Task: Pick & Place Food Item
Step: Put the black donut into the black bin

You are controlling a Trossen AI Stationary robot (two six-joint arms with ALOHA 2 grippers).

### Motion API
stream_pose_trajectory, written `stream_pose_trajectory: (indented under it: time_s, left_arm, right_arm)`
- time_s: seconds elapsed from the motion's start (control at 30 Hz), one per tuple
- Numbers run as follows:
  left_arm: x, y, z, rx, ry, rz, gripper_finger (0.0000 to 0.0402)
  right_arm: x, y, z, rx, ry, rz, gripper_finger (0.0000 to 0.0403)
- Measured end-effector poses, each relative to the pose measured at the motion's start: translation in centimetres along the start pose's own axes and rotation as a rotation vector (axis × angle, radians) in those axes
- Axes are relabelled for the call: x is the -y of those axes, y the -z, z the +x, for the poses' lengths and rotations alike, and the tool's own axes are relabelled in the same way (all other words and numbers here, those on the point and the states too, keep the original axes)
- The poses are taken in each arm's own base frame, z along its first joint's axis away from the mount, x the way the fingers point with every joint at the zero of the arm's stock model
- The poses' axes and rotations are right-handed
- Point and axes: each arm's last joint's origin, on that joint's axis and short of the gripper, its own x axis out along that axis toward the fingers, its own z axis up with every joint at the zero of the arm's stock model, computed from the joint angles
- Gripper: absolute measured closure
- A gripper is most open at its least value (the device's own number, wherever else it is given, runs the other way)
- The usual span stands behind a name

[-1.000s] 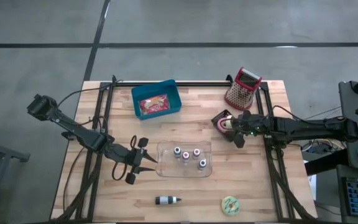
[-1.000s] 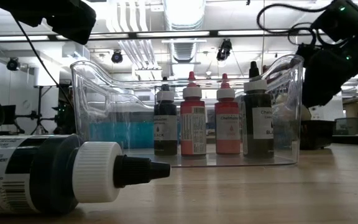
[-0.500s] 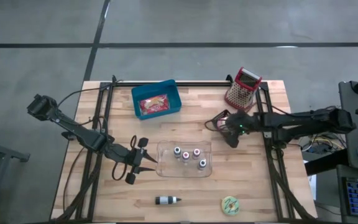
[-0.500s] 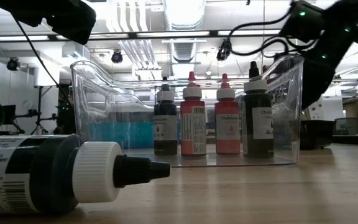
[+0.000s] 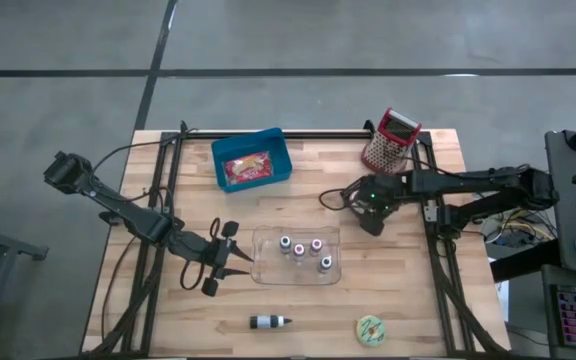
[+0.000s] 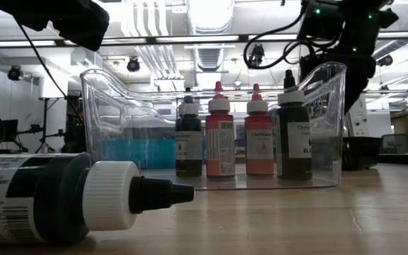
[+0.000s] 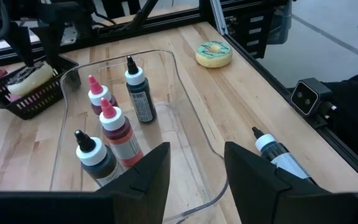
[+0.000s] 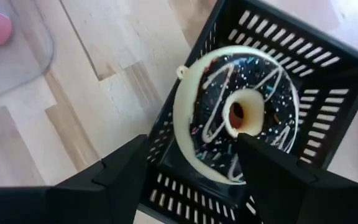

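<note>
A chocolate-iced donut (image 8: pixel 235 118) with sprinkles and a pale rim lies in a black slotted basket (image 8: pixel 316 68) right of the table's middle. My right gripper (image 8: pixel 191 149) hangs open above it, pointing steeply down, one finger outside the donut's rim and the other over the donut near its hole, without touching it; in the high view this gripper (image 5: pixel 368 212) covers the basket. My left gripper (image 5: pixel 223 262) waits open at the left end of a clear tray (image 5: pixel 268 262) and holds nothing.
The clear tray holds several small dye bottles (image 7: pixel 114 127). A loose bottle (image 5: pixel 268 321) and a green donut (image 5: pixel 370 328) lie near the front edge. A blue bin (image 5: pixel 253 160) with a red packet and a red grater (image 5: pixel 388 140) stand at the back.
My right gripper has turned nearly in place, tipping from a shallow slant to pointing steeply down over the black basket. Its fingers have stayed open. My left arm and the other objects have kept still.
</note>
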Motion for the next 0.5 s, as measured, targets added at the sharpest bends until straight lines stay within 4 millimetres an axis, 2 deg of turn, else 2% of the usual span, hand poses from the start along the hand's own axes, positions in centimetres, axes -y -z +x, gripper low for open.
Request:
stream_pose_trajectory:
  time_s: [0.17, 0.5]
  left_arm:
    - [0.0, 0.0, 0.0, 0.0, 0.0, 0.0, 0.0245]
    - [0.0, 0.0, 0.0, 0.0, 0.0, 0.0, 0.0245]
  right_arm:
    - [-0.02, -0.42, -0.75, 0.029, 0.001, 0.003, 0.0158]
    - [0.36, 0.08, -0.73, -0.005, 0.094, 0.016, 0.0161]
